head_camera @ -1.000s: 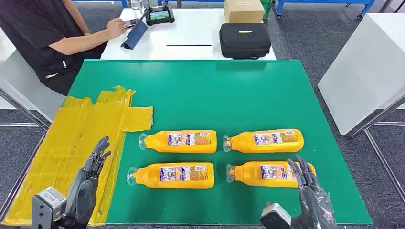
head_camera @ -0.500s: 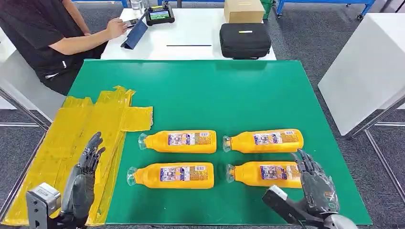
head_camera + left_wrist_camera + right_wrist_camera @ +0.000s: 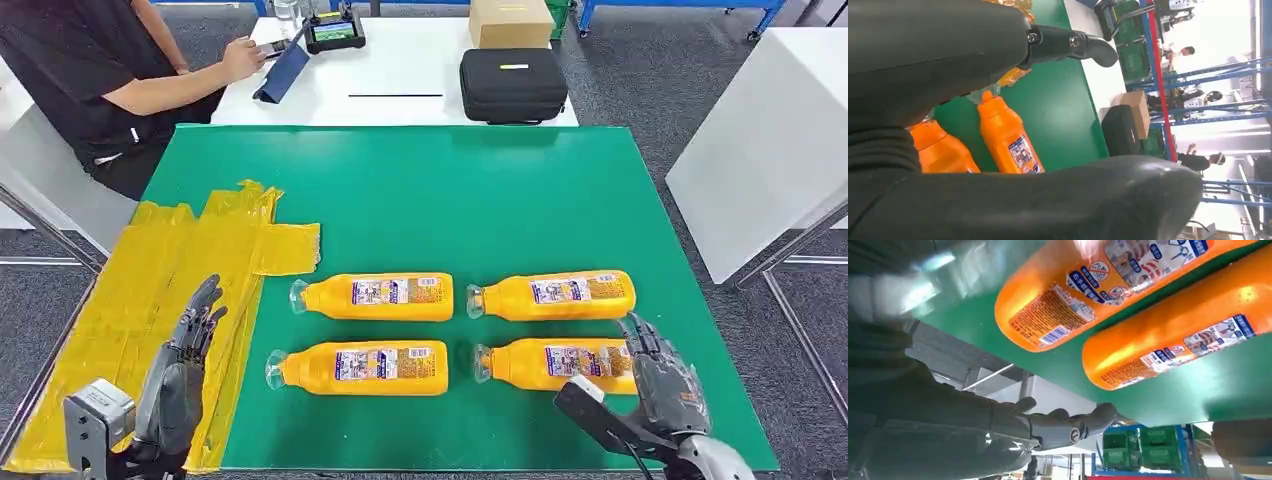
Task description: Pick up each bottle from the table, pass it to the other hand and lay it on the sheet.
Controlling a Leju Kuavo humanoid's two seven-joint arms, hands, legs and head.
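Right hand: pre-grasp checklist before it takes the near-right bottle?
1. Right hand holds nothing, fingers apart: ok.
2. Near-right bottle lies flat on the green mat, apart from its neighbours: ok.
3. Hand at the bottle's base end, fingers over it: ok; contact: cannot tell.
4. Left hand holds nothing, free to receive: ok.
5. Yellow sheet bare for the drop: ok.

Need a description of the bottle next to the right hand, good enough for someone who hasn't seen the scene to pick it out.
On the green table mat, four orange bottles lie on their sides in two rows of two, caps toward the yellow sheet. The target bottle is in the row nearer the robot, on the side away from the sheet. It alone has the right hand at its base end.
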